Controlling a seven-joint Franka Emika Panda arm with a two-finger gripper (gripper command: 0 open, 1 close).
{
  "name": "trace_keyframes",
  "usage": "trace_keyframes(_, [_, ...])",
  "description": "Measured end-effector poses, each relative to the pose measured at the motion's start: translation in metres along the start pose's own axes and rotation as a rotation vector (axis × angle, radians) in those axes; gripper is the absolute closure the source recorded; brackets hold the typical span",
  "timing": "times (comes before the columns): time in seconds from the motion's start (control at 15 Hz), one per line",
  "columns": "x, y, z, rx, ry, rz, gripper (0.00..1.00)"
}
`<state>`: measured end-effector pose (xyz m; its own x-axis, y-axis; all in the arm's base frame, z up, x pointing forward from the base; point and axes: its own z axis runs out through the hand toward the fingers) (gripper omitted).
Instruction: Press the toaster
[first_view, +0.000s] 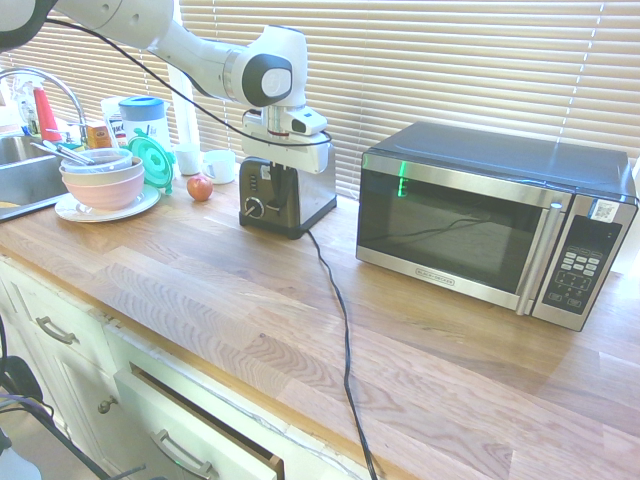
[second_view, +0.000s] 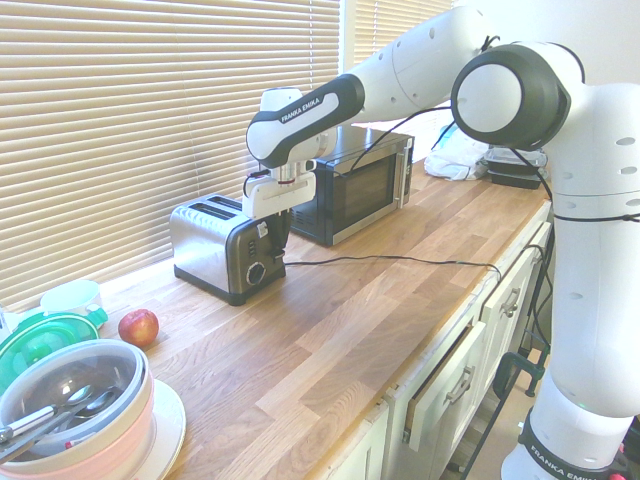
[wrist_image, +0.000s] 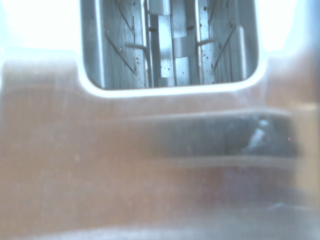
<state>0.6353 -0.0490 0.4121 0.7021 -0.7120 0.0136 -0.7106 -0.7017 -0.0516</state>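
With our gripper closed beside the toaster's control end, we're apparently at the lever; next, press straight down.

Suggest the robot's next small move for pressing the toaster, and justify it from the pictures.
Probably a short, straight press downward: the gripper, fingers shut, is at the black end panel of the toaster, where its lever should be, though whether they touch the lever is hidden.

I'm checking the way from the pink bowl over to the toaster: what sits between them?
A red apple sits between the pink bowl and the toaster, as the second exterior view shows.
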Motion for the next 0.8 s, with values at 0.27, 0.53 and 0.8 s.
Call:
trace_keyframes(0.27, [-0.014, -0.001, -0.002, 0.012, 0.054, -0.022, 1.0])
trace_keyframes(0.53, [-0.02, -0.005, 0.0, 0.002, 0.077, -0.015, 1.0])
trace_keyframes(0.8, [-0.016, -0.009, 0.004, -0.012, 0.063, -0.004, 1.0])
